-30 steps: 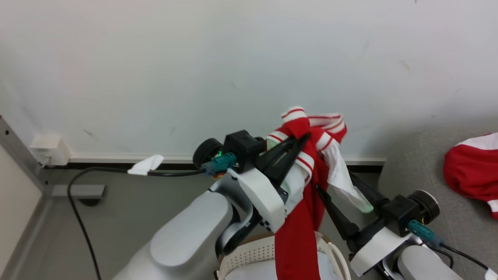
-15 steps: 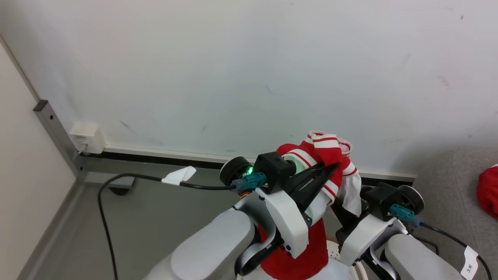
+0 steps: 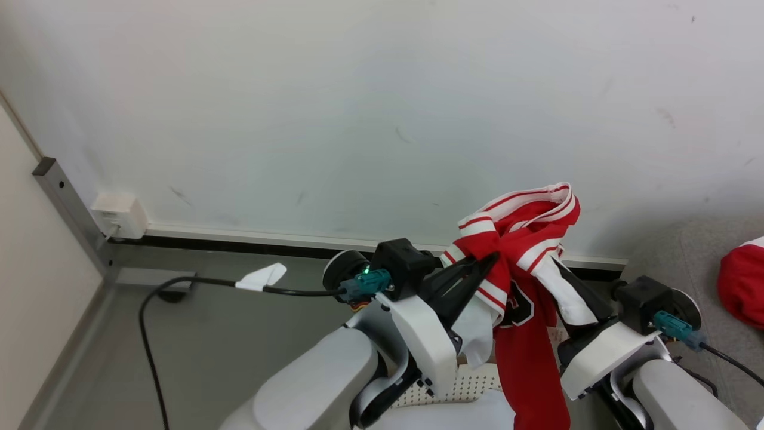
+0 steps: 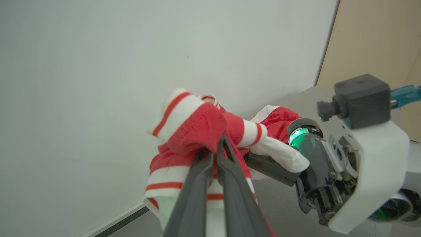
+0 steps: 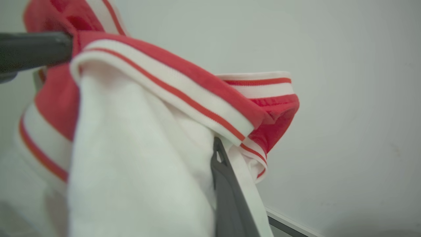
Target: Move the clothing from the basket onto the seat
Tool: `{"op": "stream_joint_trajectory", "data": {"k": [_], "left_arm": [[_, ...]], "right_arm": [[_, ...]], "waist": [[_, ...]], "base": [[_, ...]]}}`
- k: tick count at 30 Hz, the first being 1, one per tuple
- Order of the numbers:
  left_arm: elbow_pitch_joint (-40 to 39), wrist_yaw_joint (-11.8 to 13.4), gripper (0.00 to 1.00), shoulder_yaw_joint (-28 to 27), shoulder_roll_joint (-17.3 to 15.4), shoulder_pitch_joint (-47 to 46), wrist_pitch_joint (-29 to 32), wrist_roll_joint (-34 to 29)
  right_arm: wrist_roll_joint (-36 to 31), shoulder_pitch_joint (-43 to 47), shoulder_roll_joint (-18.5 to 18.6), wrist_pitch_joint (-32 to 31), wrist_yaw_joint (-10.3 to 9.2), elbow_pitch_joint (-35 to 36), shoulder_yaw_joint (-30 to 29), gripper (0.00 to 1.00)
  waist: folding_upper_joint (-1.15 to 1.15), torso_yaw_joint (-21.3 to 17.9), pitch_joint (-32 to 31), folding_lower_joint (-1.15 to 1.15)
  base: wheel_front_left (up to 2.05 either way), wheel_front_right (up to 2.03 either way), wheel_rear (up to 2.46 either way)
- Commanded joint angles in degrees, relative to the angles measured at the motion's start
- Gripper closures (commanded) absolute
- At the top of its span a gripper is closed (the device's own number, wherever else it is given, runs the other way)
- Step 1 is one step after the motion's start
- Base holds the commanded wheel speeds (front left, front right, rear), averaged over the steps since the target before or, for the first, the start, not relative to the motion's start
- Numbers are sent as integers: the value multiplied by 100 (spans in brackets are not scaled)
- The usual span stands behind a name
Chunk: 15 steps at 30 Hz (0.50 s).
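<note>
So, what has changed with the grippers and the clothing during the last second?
The right gripper, open by the clothing a second ago, has closed on its white edge. The left gripper stayed shut on the clothing, which still hangs over the basket. The camera shifted too.

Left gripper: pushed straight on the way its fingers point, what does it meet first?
The bright red, white-striped fabric garment pinched at the left gripper's tips; behind it, probably the pale wall.
</note>
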<state>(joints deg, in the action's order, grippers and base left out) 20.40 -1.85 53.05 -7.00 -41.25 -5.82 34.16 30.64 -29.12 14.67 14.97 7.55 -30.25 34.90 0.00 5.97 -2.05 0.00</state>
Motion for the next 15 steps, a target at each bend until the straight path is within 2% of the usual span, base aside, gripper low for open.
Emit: {"op": "stream_joint_trajectory", "data": {"k": [1, 2, 15], "left_arm": [[-9, 0, 33, -19, 19, 112, -69, 150], [-36, -15, 0, -22, 41, 144, -78, 171], [-367, 94, 0, 59, -93, 498, -197, 233]], "right_arm": [[-88, 93, 79, 16, -13, 44, -105, 100], [-133, 119, 99, 17, -13, 86, -177, 100], [-923, 446, 455, 16, -13, 967, -1297, 100]], "waist": [[0, -48, 23, 0], [0, -80, 33, 0], [0, -816, 205, 0]], "base": [[0, 0, 0], [0, 0, 0], [0, 0, 0]]}}
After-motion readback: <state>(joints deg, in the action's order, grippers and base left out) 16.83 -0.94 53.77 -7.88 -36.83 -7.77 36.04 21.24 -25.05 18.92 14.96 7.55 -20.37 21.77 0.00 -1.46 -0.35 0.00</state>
